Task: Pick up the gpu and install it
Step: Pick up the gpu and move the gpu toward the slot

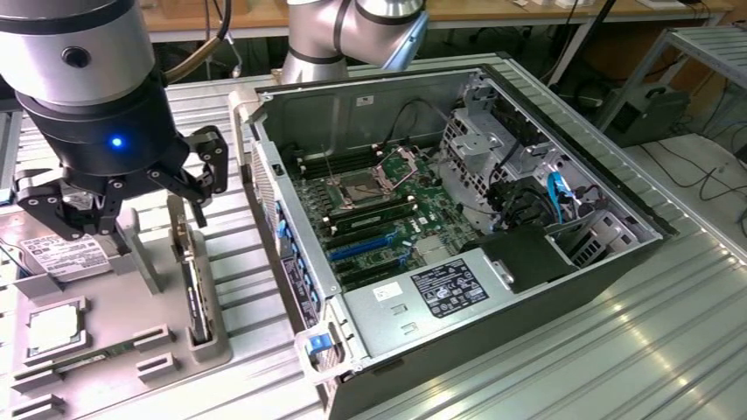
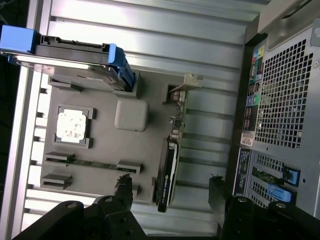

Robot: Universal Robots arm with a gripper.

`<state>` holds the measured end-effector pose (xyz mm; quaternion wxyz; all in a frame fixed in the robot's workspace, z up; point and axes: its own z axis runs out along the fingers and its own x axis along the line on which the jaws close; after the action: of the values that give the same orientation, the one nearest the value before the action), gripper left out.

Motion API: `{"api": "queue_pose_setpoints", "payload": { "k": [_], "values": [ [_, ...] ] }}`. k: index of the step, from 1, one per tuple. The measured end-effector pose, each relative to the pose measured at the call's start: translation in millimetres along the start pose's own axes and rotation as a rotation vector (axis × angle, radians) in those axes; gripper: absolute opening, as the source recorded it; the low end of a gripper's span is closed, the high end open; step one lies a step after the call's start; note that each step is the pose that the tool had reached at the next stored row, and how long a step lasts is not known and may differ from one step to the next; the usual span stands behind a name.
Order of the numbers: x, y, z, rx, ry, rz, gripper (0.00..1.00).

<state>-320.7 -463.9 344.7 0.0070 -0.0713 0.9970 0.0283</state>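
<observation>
Two fingers (image 2: 124,191) of my end effector (image 2: 170,192) stand wide apart over the graphics card (image 2: 167,172), which sits on edge in a gray tray (image 2: 150,150) beside the open computer case (image 1: 467,219).

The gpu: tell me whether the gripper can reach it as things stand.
Probably yes. The gpu stands on edge in the grey holder's slot, top edge exposed; the open gripper hangs above it with nothing between them.

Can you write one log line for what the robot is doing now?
fingers: open, empty | position: above gpu | gpu: on edge in grey tray | installed: no
</observation>
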Motion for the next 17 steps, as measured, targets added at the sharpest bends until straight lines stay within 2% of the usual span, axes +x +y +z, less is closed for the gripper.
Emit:
{"api": "queue_pose_setpoints", "payload": {
  "k": [8,17],
  "values": [
    [0.1,-0.3,4.0,0.0000,0.0000,0.000,0.72],
    [0.1,-0.3,5.9,-0.0006,0.0035,0.000,0.72]
  ]
}}
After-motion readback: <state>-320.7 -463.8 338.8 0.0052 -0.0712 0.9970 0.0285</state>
